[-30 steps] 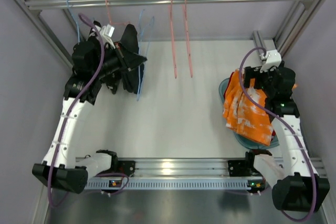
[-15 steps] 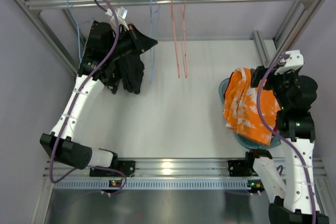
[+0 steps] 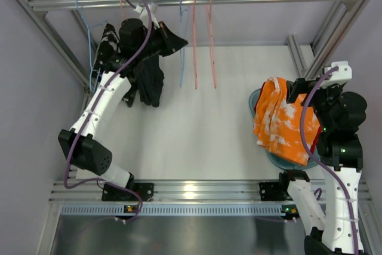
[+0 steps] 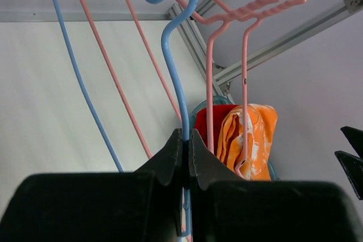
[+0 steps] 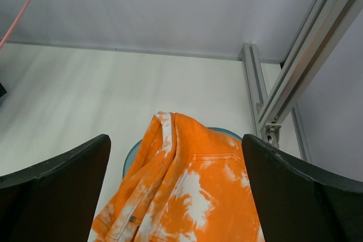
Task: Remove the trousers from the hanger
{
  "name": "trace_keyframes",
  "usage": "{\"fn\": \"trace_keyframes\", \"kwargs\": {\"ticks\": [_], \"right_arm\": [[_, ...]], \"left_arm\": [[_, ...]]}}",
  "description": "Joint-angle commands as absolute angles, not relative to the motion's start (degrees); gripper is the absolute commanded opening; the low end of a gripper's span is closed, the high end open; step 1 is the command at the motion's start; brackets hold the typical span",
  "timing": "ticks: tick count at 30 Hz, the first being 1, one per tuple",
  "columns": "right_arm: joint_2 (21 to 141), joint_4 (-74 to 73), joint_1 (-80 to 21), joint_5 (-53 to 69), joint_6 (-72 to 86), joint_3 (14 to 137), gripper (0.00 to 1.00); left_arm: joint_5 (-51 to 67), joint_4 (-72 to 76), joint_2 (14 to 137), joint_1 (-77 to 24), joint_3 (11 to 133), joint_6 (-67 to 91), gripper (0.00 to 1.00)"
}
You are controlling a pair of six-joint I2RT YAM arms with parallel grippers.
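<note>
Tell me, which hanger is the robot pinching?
The blue hanger, one of its side wires clamped in the shut left gripper. The pink hangers beside it hang free, not gripped.

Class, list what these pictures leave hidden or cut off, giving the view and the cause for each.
Red trousers: top view, nearly buried under the orange trousers; left wrist view shows one patch.
Basin: mostly covered by the orange trousers in every view.
Blue hanger: hook cut off by the left wrist view's top edge.
Dark cloth: top view, left arm hides its support.
</note>
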State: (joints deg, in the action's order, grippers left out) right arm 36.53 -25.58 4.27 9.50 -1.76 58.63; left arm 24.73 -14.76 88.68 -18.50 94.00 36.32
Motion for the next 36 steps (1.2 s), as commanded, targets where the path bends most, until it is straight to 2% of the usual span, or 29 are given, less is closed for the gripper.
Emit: {"fn": "trace_keyframes", "kwargs": {"ticks": [1, 10, 18, 19, 21, 22, 23, 24, 29, 36], "right_arm": [[36.0, -25.5, 4.1, 9.4, -0.4, 60.4, 0.99], [35.5, -25.8, 4.1, 10.4, 1.9, 60.2, 0.99], [35.8, -24.8, 4.0, 11.9, 2.7, 60.6, 0.99], [36.1, -24.6, 4.1, 12.6, 2.8, 60.7, 0.99], [36.3, -24.2, 4.1, 13.2, 3.3, 60.9, 0.99], [36.5, -24.0, 4.1, 13.9, 3.3, 60.9, 0.99], [36.5, -23.8, 4.1, 14.1, 3.4, 61.0, 0.99], [36.7, -23.7, 4.1, 14.5, 3.5, 61.1, 0.99], [37.1, -22.9, 4.1, 19.1, 3.7, 60.7, 0.99], [37.4, -23.1, 4.1, 28.2, 5.3, 55.6, 0.99]], "left_arm": [[22.9, -10.9, 88.9, -20.0, 95.5, 36.4, 0.00], [22.8, -9.8, 90.5, -21.5, 95.2, 36.7, 0.02], [20.3, -9.8, 82.9, -21.5, 89.2, 28.5, 0.52], [18.9, -9.8, 80.7, -21.5, 88.4, 27.6, 0.63], [17.4, -10.4, 78.3, -21.5, 86.3, 25.1, 0.72], [16.3, -10.8, 77.3, -21.5, 85.8, 24.2, 0.87], [16.1, -12.0, 75.2, -21.5, 85.3, 23.1, 0.95], [15.7, -12.6, 74.3, -21.5, 84.6, 21.2, 0.99], [15.1, -17.4, 67.2, -21.4, 82.6, 15.5, 0.99], [19.1, -32.3, 61.4, -20.6, 82.4, 4.2, 0.99]]}}
